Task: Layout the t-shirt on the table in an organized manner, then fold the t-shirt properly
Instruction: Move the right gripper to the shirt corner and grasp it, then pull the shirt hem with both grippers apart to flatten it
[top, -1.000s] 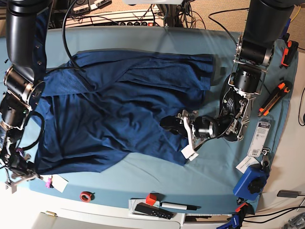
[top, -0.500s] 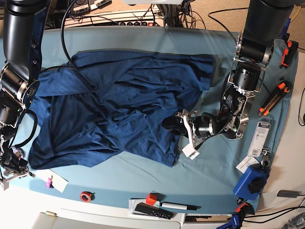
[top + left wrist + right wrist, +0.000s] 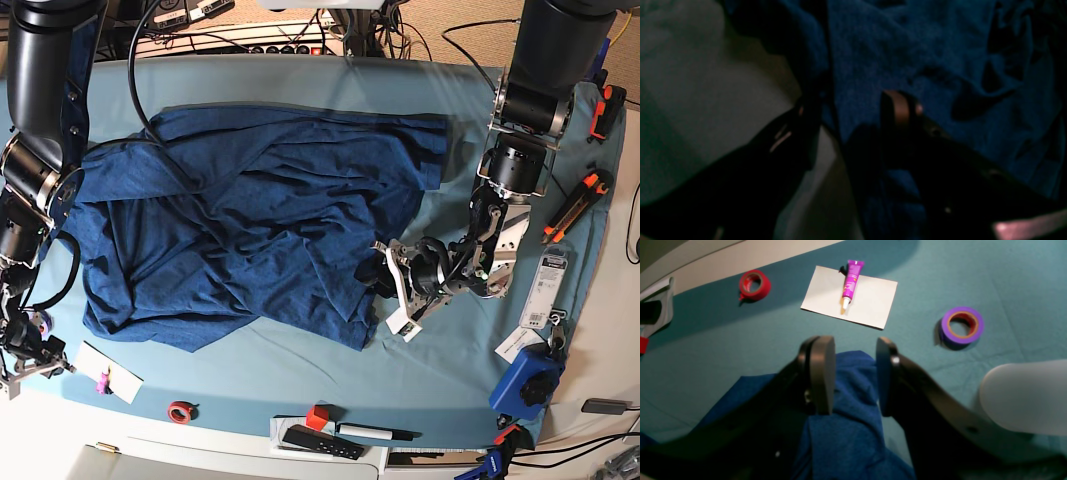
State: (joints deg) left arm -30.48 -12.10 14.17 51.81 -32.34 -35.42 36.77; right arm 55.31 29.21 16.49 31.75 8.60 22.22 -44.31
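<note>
t-shirt: the navy tee is spread over the middle of the counter, rumpled, full of diagonal creases, soft heathered knit. One corner of it reaches the counter's near left corner.

counter: draped in a smooth teal cloth, white edging along the near side.

left hand: left hand sits at the shirt's right-hand edge, fingers spread, one finger over bare counter and the other over the blue knit. That wrist view is really dark and blurry, so I can't tell if it's actually touching fabric.

right hand: right hand is at the near left corner, fingers apart, with a lobe of the shirt lying in the gap between them. Doesn't look pinched.

small stuff by the right hand: a white card with a pink tube lying on it, a purple tape roll just to one side, a red tape roll on the other side near the edge.

cut off / hard to see: a pale blurry blob at the right wrist view's edge, no idea what it is. In the base view the right hand is nearly out of frame.
</note>
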